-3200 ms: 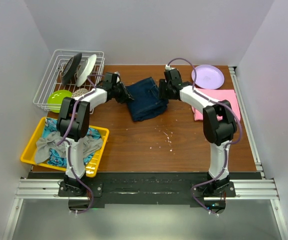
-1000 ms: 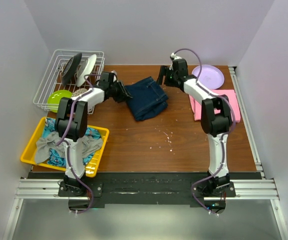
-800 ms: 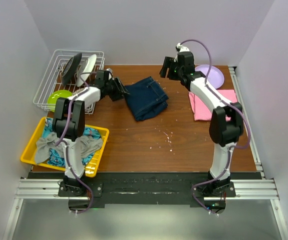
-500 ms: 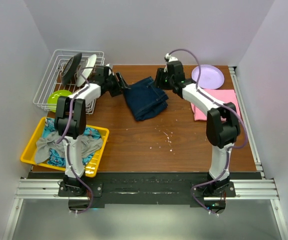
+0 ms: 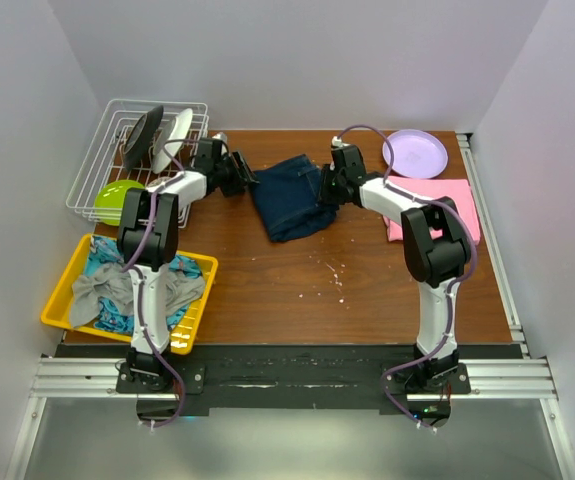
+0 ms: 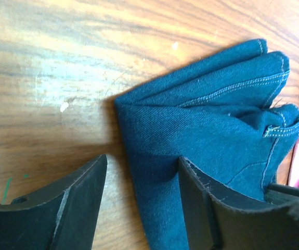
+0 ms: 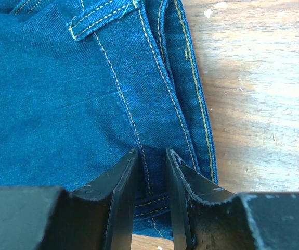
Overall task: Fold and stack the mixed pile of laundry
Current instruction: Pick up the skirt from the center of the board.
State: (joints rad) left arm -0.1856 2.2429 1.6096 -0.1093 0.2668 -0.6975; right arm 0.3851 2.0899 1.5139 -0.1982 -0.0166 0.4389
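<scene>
Folded dark blue denim garment (image 5: 290,196) pinched by right gripper (image 7: 152,172), jaws narrow. Left gripper (image 6: 141,182) held wide at its edge. Pink shirt (image 5: 435,205) lies folded; grey and turquoise cloths (image 5: 127,285) left in yellow plastic tray (image 5: 67,285).

No legible txt, labels or nos. anywhere in view.

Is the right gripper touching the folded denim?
Touching. The right wrist view shows the right gripper with fingers pressed down on the folded denim, pinching a ridge of cloth near its edge.
</scene>
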